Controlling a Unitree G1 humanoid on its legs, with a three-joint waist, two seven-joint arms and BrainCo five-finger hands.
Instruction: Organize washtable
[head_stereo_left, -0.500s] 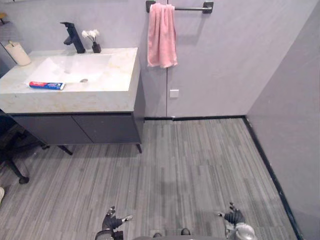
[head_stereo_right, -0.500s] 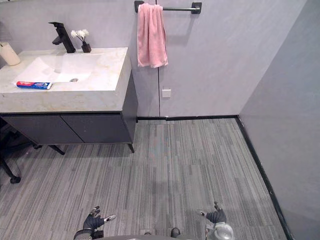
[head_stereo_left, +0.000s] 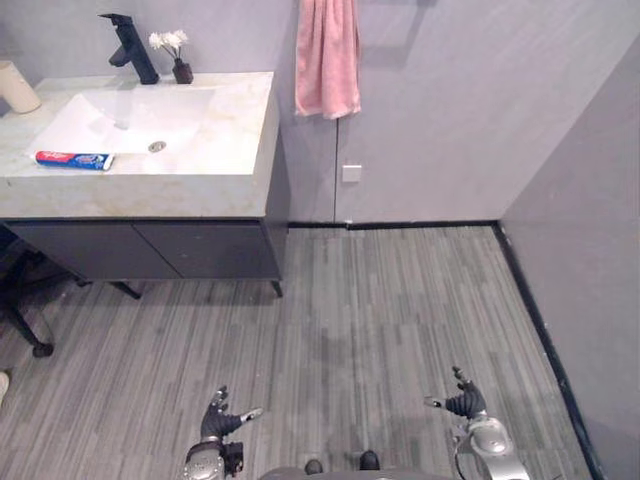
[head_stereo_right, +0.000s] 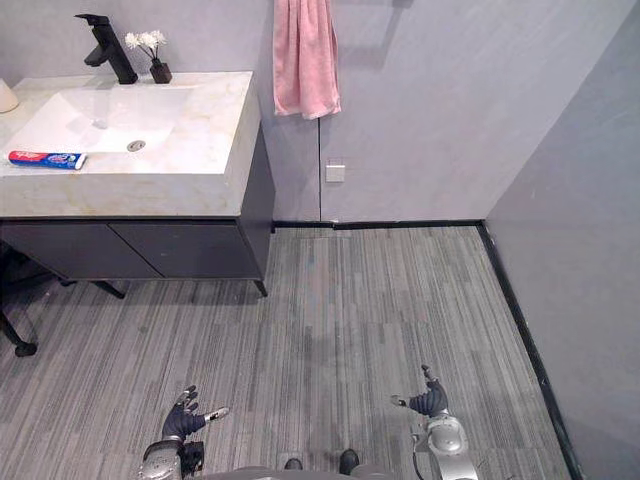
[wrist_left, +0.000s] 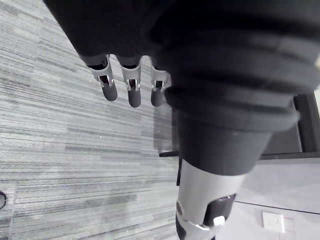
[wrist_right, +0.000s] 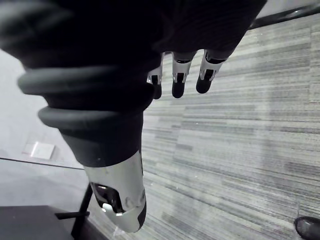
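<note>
Bathroom: washtable (head_stereo_left: 235, 150) well ahead, toothpaste tube (head_stereo_left: 74, 160) beside basin (head_stereo_left: 125, 125). Left hand (head_stereo_left: 219, 421), right hand (head_stereo_left: 463, 404) low, fingers loose, empty. Risk: careless reach knocks tube into basin.

camera tilted down, whole scene shifted up
</note>
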